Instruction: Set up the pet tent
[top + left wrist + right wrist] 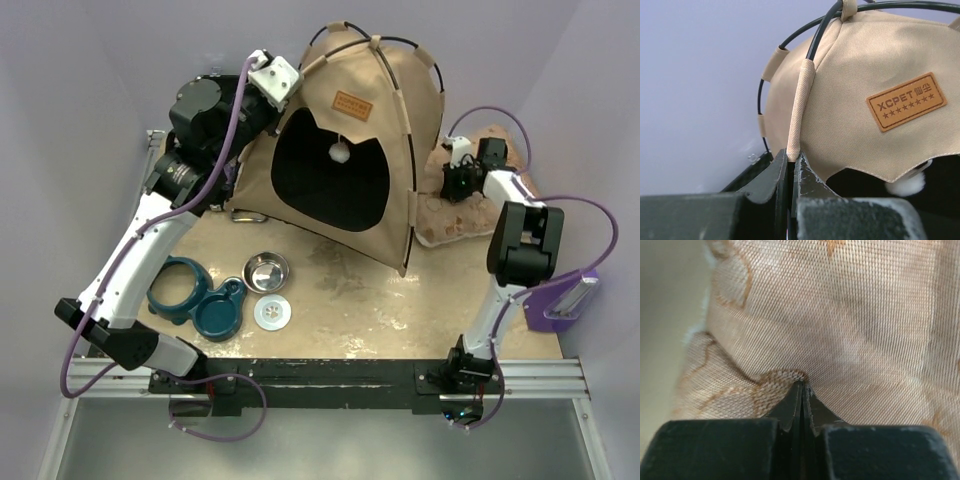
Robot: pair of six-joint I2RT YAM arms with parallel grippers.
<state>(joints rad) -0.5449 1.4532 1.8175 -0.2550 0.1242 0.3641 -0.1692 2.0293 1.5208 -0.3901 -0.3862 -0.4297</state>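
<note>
Canvas pet tent [345, 150], tan dome on thin black poles [812, 45], hangs tilted above the rear-centre of the tabletop [400, 310]; the left tool [791, 157] clamps shut on its ribbed pole sleeve [799, 105]. Alongside, the right tool [802, 385], closed, pinches the woven pillow [840, 315].

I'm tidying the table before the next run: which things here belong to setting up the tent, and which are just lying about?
Job in hand:
tent
left gripper, pinching its pole sleeve
right gripper, shut on the pillow

Lying about:
steel bowl
teal bowl holder
white disc
purple block
</note>
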